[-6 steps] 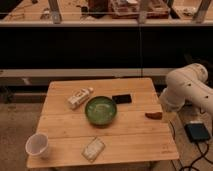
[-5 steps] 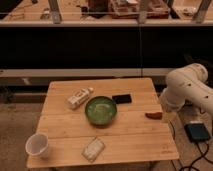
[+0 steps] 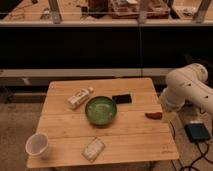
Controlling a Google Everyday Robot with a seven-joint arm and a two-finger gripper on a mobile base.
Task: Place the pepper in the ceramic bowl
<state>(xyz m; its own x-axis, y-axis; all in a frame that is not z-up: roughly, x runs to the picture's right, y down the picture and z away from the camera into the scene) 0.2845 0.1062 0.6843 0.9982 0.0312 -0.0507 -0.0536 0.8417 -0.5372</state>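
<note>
The pepper [image 3: 154, 115], small and dark red-brown, lies on the wooden table [image 3: 130, 135] near its right edge. The green ceramic bowl [image 3: 101, 110] stands at the table's middle, left of the pepper, and looks empty. My white arm [image 3: 187, 90] hangs over the floor to the right of the table. My gripper [image 3: 165, 107] is at the arm's lower end, by the table's right edge, just above and right of the pepper. It is mostly hidden by the arm.
A flat black rectangular object [image 3: 122, 99] lies behind and to the right of the bowl. A white bottle [image 3: 79, 97] lies to the bowl's left. A white cup [image 3: 38, 145] and a pale packet [image 3: 93, 148] sit near the front edge. A black box [image 3: 198, 132] with cables is on the floor at right.
</note>
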